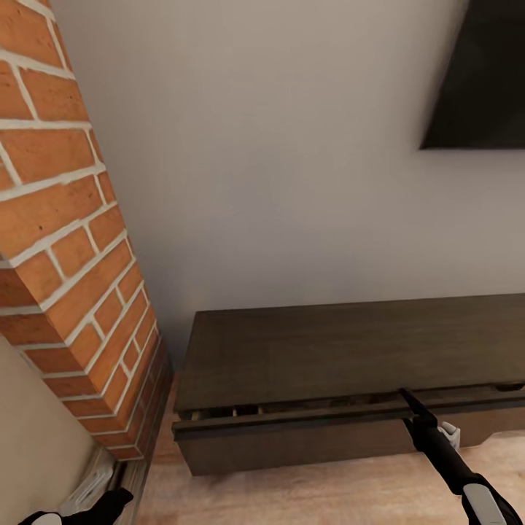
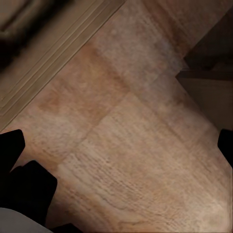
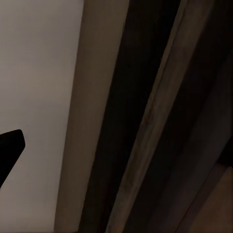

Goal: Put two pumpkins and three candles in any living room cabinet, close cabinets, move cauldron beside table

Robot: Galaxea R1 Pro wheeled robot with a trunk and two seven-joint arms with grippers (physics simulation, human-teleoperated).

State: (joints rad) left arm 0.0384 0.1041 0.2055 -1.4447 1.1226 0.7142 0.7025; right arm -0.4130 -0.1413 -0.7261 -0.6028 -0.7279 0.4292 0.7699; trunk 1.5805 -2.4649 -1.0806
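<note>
**Drawer ajar, right fingers at the gap**

While we face the wall, the biggest thing before us is the cabinet (image 1: 321, 364), a long low dark-brown unit standing against it, just right of the brick pillar (image 1: 65, 255). We judge it heavy and rigid; it will not shift. Its top drawer front (image 1: 292, 421) stands slightly out, leaving a narrow slot with pale insides. Stiff and handle-less, the front is best taken by that upper lip, or pushed flat to shut it.

Our right gripper (image 1: 410, 399) reaches the slot with a thin black fingertip. Whether its claw is spread or pinched we cannot tell.

At our left wrist, two dark fingertips (image 2: 13, 145) flank bare wooden floor (image 2: 126, 160), wide apart and holding nothing. The right wrist view gives the drawer edges close up, which the head camera lacks.
</note>
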